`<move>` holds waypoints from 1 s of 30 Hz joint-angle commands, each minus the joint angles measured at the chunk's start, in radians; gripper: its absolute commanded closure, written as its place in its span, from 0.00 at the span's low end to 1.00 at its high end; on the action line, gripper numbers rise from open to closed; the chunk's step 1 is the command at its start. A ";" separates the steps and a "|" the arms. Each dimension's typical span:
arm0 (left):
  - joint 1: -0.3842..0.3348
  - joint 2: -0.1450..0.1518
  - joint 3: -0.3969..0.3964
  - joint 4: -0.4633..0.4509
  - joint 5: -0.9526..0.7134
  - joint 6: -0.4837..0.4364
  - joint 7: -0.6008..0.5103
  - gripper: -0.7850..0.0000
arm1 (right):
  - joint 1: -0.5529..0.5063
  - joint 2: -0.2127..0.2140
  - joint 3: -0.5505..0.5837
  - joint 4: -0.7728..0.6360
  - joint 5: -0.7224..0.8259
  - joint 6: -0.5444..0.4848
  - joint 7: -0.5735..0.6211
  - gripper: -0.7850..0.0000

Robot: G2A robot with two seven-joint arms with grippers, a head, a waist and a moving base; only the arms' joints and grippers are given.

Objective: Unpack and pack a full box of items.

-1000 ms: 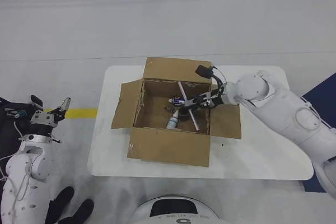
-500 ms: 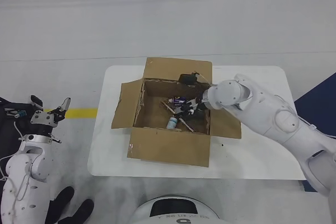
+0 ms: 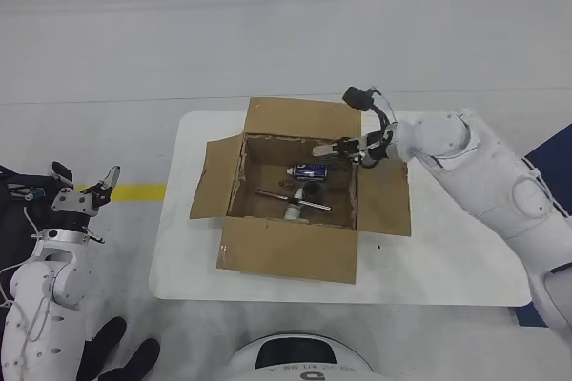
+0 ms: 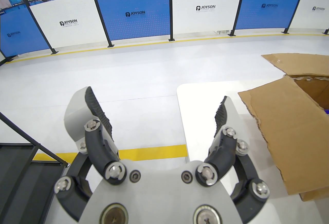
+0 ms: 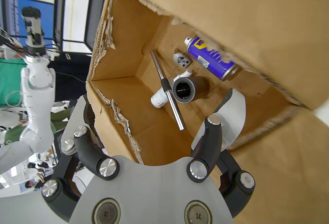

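Observation:
An open cardboard box [image 3: 286, 250] sits on the white table [image 3: 439, 267]. In it lie a blue spray can [image 3: 312, 171] [image 5: 210, 59], a metal rod [image 3: 278, 196] [image 5: 167, 86], a black tube [image 3: 316, 195] [image 5: 190, 87], a white bottle [image 3: 294, 211] [image 5: 158, 100] and a small grey metal block [image 5: 182, 60]. My right gripper [image 3: 336, 150] [image 5: 160, 109] hangs open and empty above the box's far right corner. Well left of the table, my left gripper [image 3: 86, 186] [image 4: 158, 109] stands open and empty above the floor.
The box's four flaps are folded outward; the right flap [image 3: 383, 205] and front flap cover part of the table. Bare table lies right of the box. A black rack [image 3: 0, 205] stands beside the left arm.
My right gripper had the metal rod down in the box; the rod now lies across the white bottle, and the gripper has risen toward the far right corner. The left arm is unmoved.

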 commanded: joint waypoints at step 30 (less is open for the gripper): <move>-0.026 0.012 0.206 0.079 0.378 -0.045 0.041 0.00 | -0.378 0.139 0.457 0.142 0.429 -0.090 0.260 0.00</move>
